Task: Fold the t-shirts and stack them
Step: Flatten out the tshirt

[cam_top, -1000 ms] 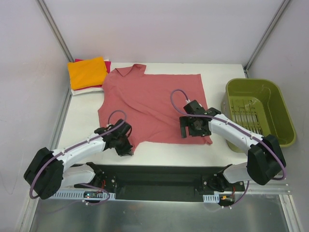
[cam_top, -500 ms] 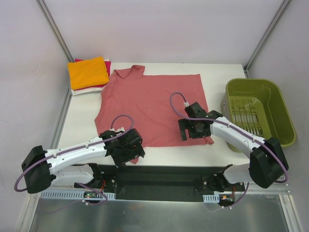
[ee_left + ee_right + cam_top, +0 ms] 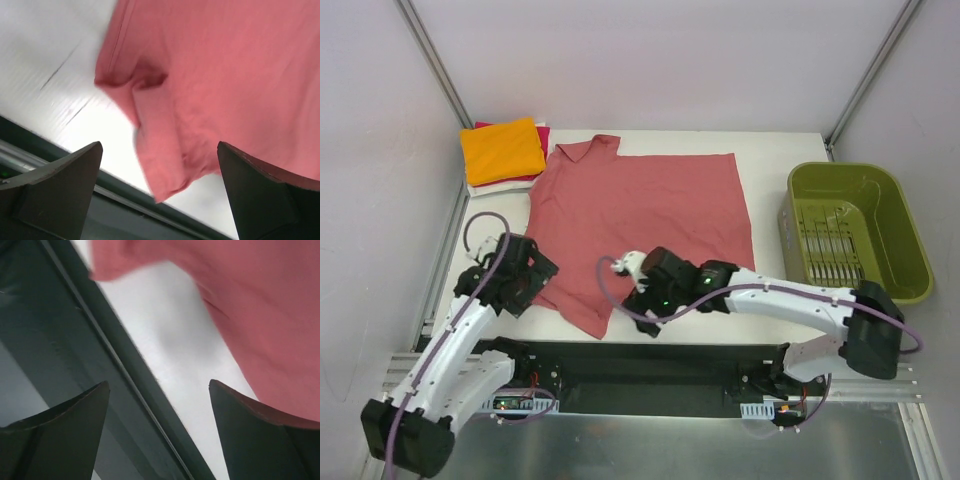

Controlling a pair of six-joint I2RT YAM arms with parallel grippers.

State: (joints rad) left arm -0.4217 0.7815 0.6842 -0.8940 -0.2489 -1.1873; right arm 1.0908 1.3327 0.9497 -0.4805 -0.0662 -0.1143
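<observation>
A large salmon-red t-shirt [image 3: 640,215] lies spread on the white table [image 3: 495,235], collar at the left. Its near left corner [image 3: 588,322] is rumpled into a point at the front edge. My left gripper [image 3: 532,285] hovers open just left of that corner; in the left wrist view the crumpled corner [image 3: 160,165] lies ahead of my left gripper [image 3: 159,146], untouched. My right gripper [image 3: 642,298] is open over the near edge, right of the corner. In the right wrist view my right gripper [image 3: 159,384] spans bare table edge, with the shirt [image 3: 260,315] beyond. Folded t-shirts are stacked back left, orange [image 3: 501,150] on top.
An olive-green plastic basket [image 3: 910,262] stands at the right edge of the table. The black base rail [image 3: 650,365] runs along the front edge, right below both grippers. Magenta [image 3: 543,131] and white [image 3: 480,188] cloth edges peek from under the orange one.
My left gripper opened, dropped the shirt's near left corner and swung out to the left. My right arm swept from the shirt's right side leftward to the near edge.
</observation>
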